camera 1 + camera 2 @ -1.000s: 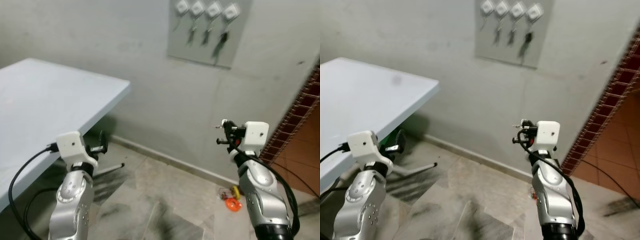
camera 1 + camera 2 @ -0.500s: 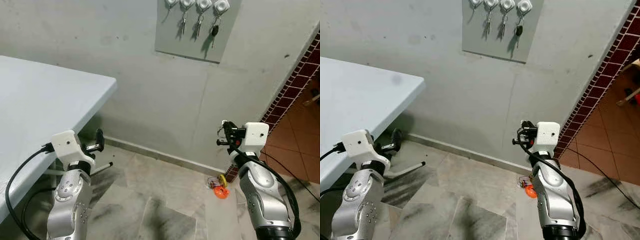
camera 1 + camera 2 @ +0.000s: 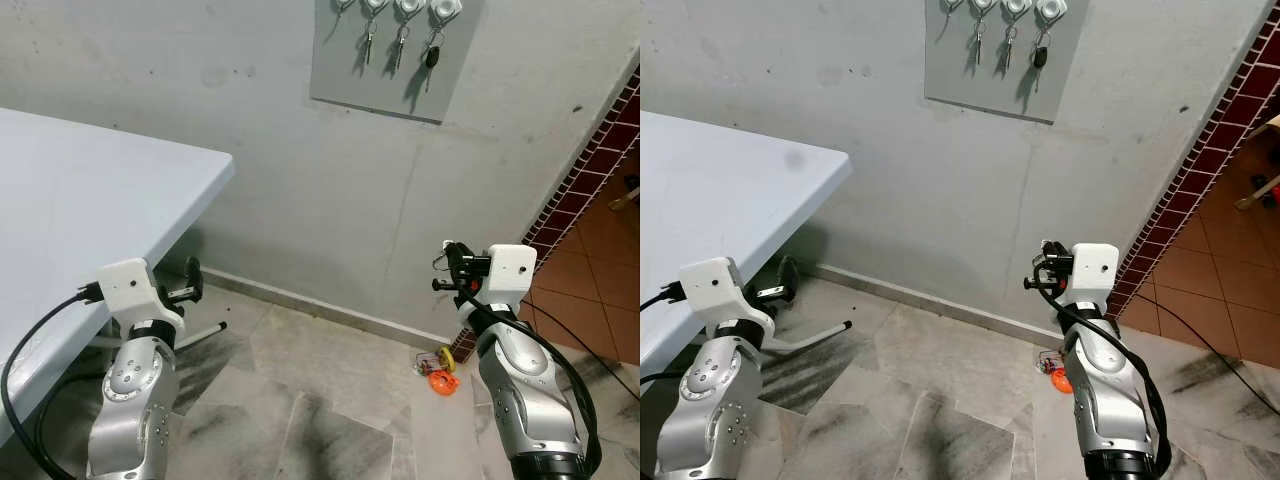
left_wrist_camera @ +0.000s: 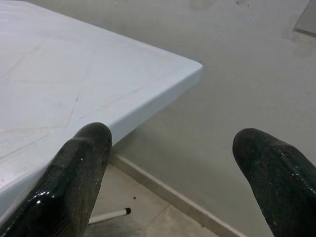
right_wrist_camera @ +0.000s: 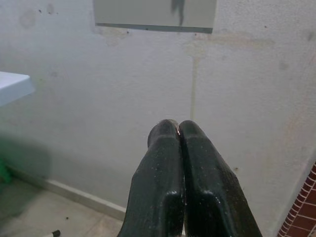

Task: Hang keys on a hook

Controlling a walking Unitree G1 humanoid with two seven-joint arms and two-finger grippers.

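Right gripper (image 3: 447,266) at centre-right of the left eye view, raised in front of the wall, fingers pressed together. Right wrist view shows the two fingertips (image 5: 170,132) touching with only a thin reddish glint in the seam. A small wire loop shows at the tip in the left eye view, likely a key ring, so I'd say it's pinching the keys (image 3: 440,261), but the keys themselves are too small to make out.

Left gripper (image 3: 187,284) at lower left, beside the white table (image 3: 90,210), fingers spread wide, nothing between them. Idle.

Progress: hang not done. Grey key board (image 3: 395,55) sits at top centre, well above and left of the right gripper. What's left, as I read it: lift the right arm to board height, close in on the wall, find a hook that will take the ring, hook it, release.

Counts:
- hooks (image 3: 405,6): 4 in a row along the top frame edge, partly cropped
- keys already hanging: 3 sets, none on the leftmost hook; the rightmost has a dark fob (image 3: 431,58)
- free hooks: 1, the leftmost
- small orange item (image 3: 437,379) on the tiled floor at lower right, near the wall base, can't tell what it is
- tables: 1
- grippers: 2
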